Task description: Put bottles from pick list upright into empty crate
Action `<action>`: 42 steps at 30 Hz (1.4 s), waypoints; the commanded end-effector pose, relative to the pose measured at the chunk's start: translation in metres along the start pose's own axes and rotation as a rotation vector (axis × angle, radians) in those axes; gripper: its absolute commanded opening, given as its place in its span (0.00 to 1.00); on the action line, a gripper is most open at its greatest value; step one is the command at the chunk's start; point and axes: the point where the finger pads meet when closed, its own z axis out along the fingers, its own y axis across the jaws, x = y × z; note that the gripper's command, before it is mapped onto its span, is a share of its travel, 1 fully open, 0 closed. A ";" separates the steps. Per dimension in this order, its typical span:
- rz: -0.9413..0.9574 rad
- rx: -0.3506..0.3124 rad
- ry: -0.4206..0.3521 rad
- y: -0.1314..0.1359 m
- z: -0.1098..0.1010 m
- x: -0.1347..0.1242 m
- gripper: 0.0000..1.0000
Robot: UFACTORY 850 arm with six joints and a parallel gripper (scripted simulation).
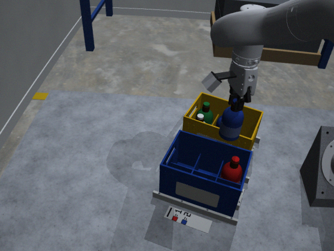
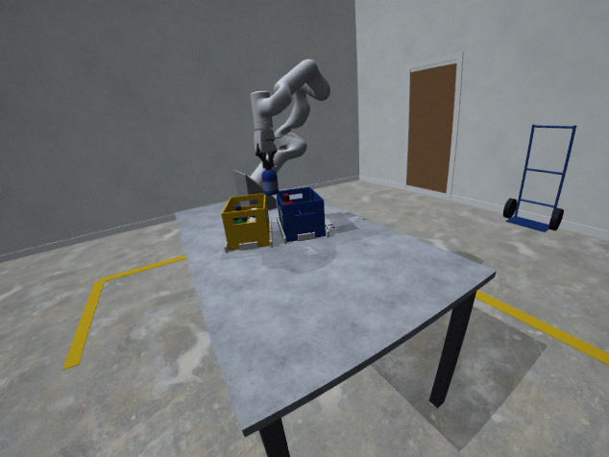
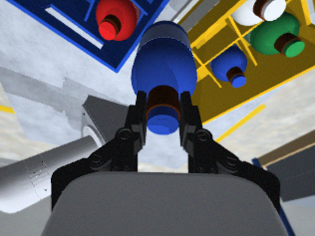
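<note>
- The gripper is clamped on the neck of the blue bottle; the bottle is carried clear of the yellow crate, above the shared wall between the two crates.
- The blue crate lies at 6 o'clock of the yellow one; a red bottle is stood in its 3 o'clock cell, and five cells are left free.
- One red and two blue are ordered by the pick list; a second blue bottle is seen in the yellow crate.
- If the bottle is lowered off-centre, a divider or the red bottle could be struck; it could be tipped, or the crate shifted.
</note>
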 end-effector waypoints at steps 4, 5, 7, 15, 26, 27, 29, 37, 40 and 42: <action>-0.001 -0.002 0.001 -0.004 -0.001 0.011 0.00; -0.001 -0.002 0.001 -0.005 -0.001 0.013 0.00; -0.001 -0.002 0.001 -0.006 -0.001 0.016 0.00; -0.001 -0.002 0.001 -0.012 -0.001 0.031 0.00; -0.001 -0.002 0.001 -0.019 -0.001 0.048 0.00; -0.001 -0.002 0.001 -0.020 -0.001 0.050 0.00; -0.001 -0.002 0.001 -0.021 -0.001 0.053 0.00; -0.001 -0.002 0.001 -0.027 -0.001 0.066 0.00; -0.001 -0.002 0.001 -0.028 -0.001 0.070 0.00; -0.001 -0.002 0.001 -0.030 -0.001 0.074 0.00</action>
